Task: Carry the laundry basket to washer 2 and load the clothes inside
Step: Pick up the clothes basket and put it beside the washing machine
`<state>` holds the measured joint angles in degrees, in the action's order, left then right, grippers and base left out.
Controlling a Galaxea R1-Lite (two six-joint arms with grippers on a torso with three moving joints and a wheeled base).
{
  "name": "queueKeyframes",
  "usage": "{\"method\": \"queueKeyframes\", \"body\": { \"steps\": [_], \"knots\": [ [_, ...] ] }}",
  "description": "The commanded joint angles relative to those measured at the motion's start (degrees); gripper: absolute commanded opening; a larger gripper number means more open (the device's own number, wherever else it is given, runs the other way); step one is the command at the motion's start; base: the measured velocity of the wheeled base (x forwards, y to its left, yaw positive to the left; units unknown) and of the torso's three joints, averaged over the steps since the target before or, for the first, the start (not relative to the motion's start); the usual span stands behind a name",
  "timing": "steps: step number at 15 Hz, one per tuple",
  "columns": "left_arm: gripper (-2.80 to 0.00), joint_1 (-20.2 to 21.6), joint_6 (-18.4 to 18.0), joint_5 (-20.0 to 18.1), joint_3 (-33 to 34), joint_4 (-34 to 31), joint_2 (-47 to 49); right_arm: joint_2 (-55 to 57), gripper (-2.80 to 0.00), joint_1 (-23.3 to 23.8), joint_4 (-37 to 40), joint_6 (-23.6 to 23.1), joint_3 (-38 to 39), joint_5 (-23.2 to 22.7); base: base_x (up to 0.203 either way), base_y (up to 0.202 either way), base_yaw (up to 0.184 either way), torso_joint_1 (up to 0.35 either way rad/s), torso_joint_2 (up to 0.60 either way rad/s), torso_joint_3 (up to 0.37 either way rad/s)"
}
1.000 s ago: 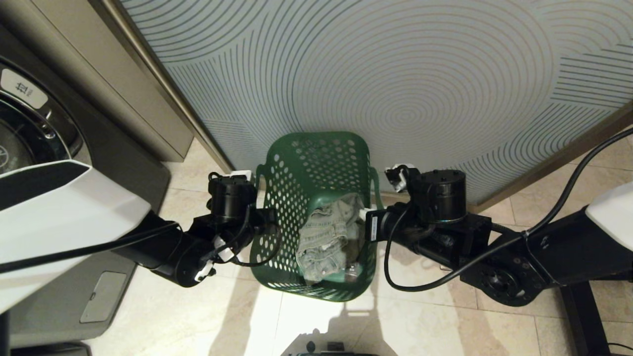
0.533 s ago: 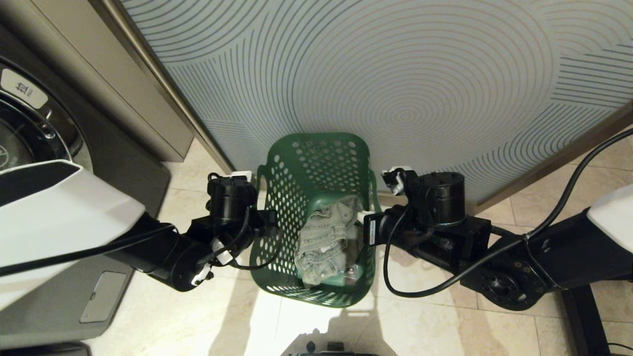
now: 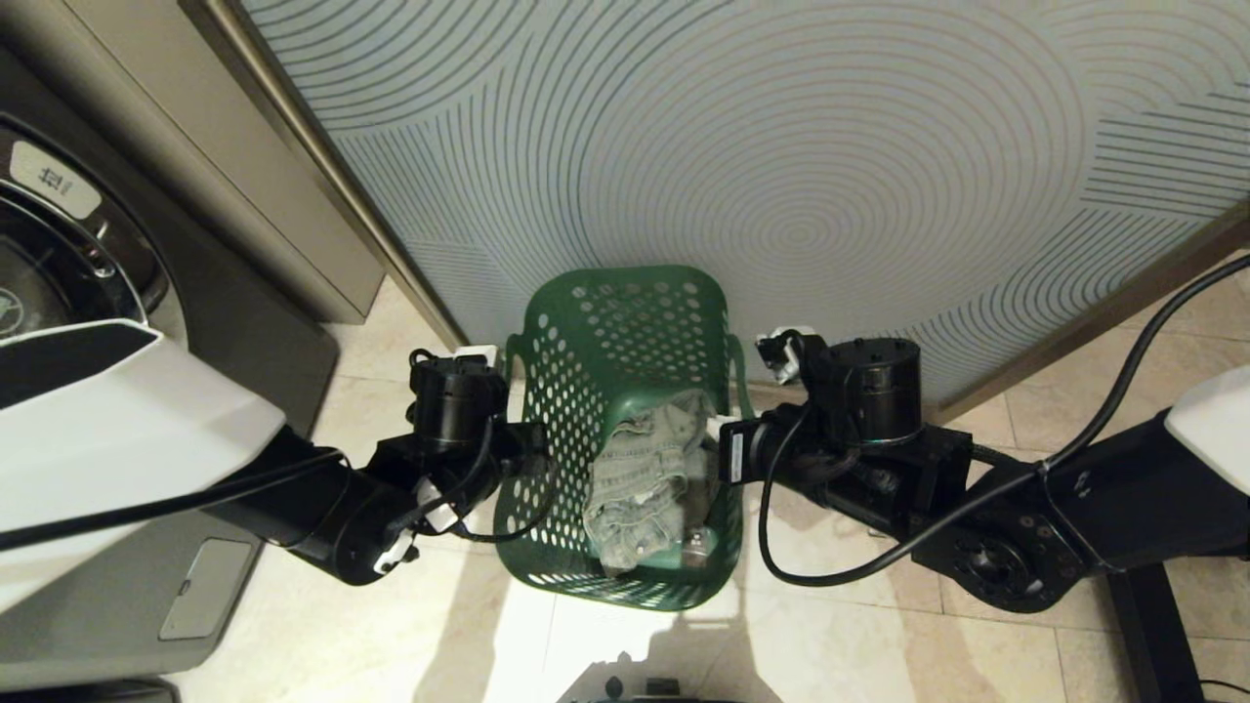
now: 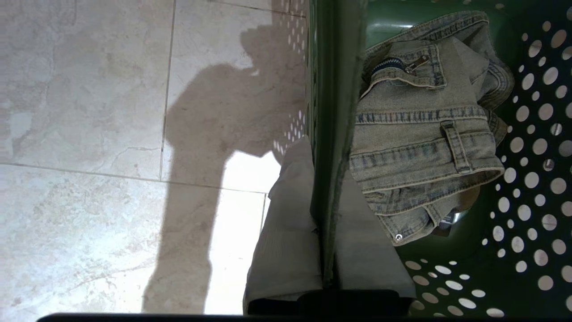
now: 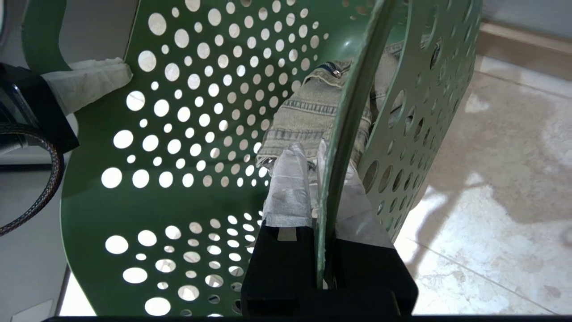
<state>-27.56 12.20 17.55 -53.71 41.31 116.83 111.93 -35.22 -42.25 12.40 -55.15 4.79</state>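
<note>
Pale floor tiles (image 3: 850, 635) run nearest me; above them I hold the laundry basket (image 3: 625, 322) by its side rims, left gripper (image 4: 328, 250) and right gripper (image 5: 324, 179) each pinched shut on a wall. Folded denim clothes (image 3: 645, 478) lie inside. Beyond, the patterned wall (image 3: 781, 146); a washer (image 3: 59, 254) far left. Thin rims might slip if my arms drift apart.

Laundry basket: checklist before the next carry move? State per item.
1. Left gripper shut on the laundry basket wall: ok.
2. Right gripper shut on the opposite wall: ok.
3. Clothes inside the basket: ok.
4. Basket clear of the floor: cannot tell.
5. Washing machine to the robot's left is washer 2: cannot tell, label unreadable.
</note>
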Motion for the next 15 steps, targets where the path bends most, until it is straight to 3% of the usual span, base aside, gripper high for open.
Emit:
{"method": "queueKeyframes", "body": {
  "steps": [1, 15],
  "knots": [
    [-2.80, -0.01, 0.10, 0.11, 0.10, 0.26, 0.06, -0.05, -2.80, -0.03, -0.29, 0.08, 0.04, 0.04, 0.000, 0.000, 0.000, -0.001, 0.00, 0.155],
    [-2.80, -0.03, 0.69, 0.11, 0.92, 0.26, -0.12, -0.49, -2.80, -0.03, -0.29, -0.01, 0.57, 0.66, 0.000, 0.000, 0.000, 0.003, 0.00, 0.198]
  ]
}}
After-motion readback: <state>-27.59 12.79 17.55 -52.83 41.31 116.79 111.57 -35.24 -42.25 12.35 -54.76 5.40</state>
